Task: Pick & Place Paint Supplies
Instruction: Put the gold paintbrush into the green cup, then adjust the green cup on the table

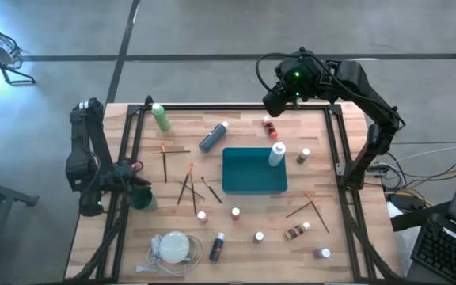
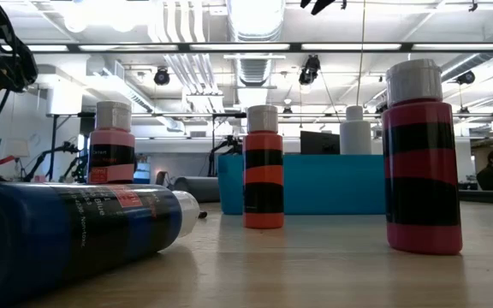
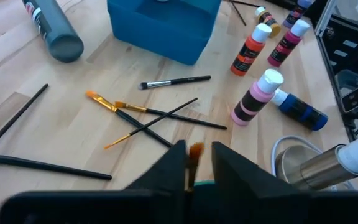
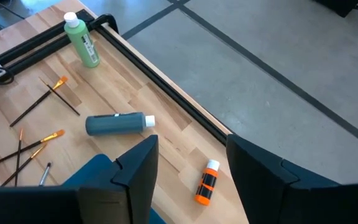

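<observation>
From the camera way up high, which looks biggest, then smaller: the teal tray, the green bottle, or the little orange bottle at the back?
1. Teal tray, clearly the biggest.
2. Green bottle, standing up.
3. Orange bottle, the smallest.

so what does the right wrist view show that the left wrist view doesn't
Only the right wrist view shows the green bottle standing near the table's black rail, an orange bottle lying alone by the edge, the grey floor beyond the table, and the open right gripper.

Only the left wrist view shows upright pink and orange bottles, a blue bottle on its side, and the left gripper.

Both show the teal tray, the lying grey-blue bottle and scattered brushes.
</observation>
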Robot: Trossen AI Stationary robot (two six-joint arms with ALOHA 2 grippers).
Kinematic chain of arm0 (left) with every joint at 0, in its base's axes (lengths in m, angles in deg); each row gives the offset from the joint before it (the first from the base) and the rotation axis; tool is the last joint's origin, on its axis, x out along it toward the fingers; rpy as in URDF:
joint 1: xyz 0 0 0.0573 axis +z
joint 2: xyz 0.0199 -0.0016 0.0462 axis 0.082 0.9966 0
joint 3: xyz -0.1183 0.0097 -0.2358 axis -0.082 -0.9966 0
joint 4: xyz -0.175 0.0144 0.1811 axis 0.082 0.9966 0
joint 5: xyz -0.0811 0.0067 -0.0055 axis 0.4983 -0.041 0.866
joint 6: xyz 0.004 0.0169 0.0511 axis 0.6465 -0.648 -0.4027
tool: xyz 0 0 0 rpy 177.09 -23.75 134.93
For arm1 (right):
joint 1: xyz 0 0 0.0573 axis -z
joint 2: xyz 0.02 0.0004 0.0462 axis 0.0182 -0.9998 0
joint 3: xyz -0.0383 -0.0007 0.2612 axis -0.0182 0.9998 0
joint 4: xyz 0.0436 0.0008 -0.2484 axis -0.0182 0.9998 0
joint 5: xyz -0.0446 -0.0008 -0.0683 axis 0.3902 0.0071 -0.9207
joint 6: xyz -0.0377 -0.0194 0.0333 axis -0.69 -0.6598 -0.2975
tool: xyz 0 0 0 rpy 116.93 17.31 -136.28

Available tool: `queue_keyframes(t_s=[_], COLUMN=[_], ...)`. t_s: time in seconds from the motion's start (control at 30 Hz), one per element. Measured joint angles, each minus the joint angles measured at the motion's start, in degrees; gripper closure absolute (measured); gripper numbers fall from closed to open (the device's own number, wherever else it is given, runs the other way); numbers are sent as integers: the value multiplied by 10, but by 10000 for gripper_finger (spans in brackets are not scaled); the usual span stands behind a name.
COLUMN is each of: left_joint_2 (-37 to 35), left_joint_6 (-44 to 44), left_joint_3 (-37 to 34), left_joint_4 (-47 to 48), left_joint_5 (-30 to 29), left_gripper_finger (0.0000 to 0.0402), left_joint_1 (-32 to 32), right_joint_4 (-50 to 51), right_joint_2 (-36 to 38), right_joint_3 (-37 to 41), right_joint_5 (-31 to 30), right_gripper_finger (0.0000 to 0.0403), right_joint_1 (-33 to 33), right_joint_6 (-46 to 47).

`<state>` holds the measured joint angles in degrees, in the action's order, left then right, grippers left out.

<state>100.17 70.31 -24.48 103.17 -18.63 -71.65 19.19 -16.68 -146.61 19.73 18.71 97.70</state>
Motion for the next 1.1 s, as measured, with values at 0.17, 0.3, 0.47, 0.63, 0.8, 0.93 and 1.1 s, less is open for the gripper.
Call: queue_keyframes(t_s=[0.17, 0.3, 0.47, 0.63, 0.8, 0.93, 1.1], left_joint_2=[0, -1, -1, 3, 50, 108, 152], left_joint_6=[-1, -19, -55, -60, -31, -30, -70], left_joint_3=[27, 80, 180, 282, 384, 480, 589], left_joint_4=[7, 33, 66, 77, 125, 161, 165], left_joint_5=[-1, -1, 18, 95, 168, 194, 64], left_gripper_finger=[270, 251, 249, 250, 257, 278, 304], left_joint_1=[0, 0, 0, 3, 12, 21, 37], right_joint_4=[0, -1, -1, -1, -1, -1, -3], right_joint_2=[0, 0, 0, 0, 0, 0, 0], right_joint_3=[0, 0, 0, 0, 0, 0, 0], right_joint_5=[0, 0, 0, 0, 0, 0, 0], right_gripper_finger=[231, 239, 243, 234, 220, 213, 212], right_joint_1=[0, 0, 0, 0, 0, 0, 0], right_joint_6=[-2, -4, -4, -12, -27, -35, -35])
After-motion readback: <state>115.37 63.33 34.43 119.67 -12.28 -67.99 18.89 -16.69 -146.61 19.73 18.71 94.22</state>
